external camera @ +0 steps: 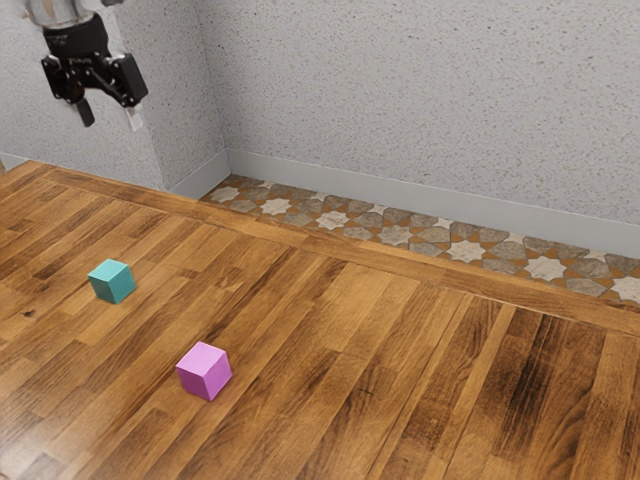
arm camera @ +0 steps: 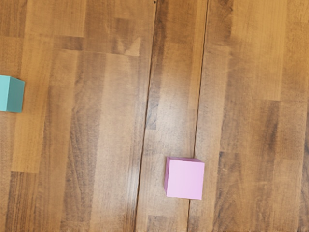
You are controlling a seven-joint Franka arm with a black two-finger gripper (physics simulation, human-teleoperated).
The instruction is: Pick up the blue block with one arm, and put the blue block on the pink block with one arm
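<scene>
A teal-blue block [external camera: 111, 280] rests on the wooden floor toward the exterior view's left. A pink block [external camera: 204, 370] sits apart from it, nearer the camera and a little to the right. My black gripper [external camera: 110, 113] hangs high at the upper left, far above both blocks, open with nothing between its fingers. From the wrist camera I look straight down on the planks: the pink block [arm camera: 184, 178] lies well apart from the blue block [arm camera: 11, 94], which is cut by the picture's edge.
The surface is wood planking [external camera: 400, 380]. A strip of patterned tiles [external camera: 430, 235] runs along the grey speckled wall [external camera: 420, 90] at the back. A wall corner [external camera: 205, 130] stands just right of my gripper.
</scene>
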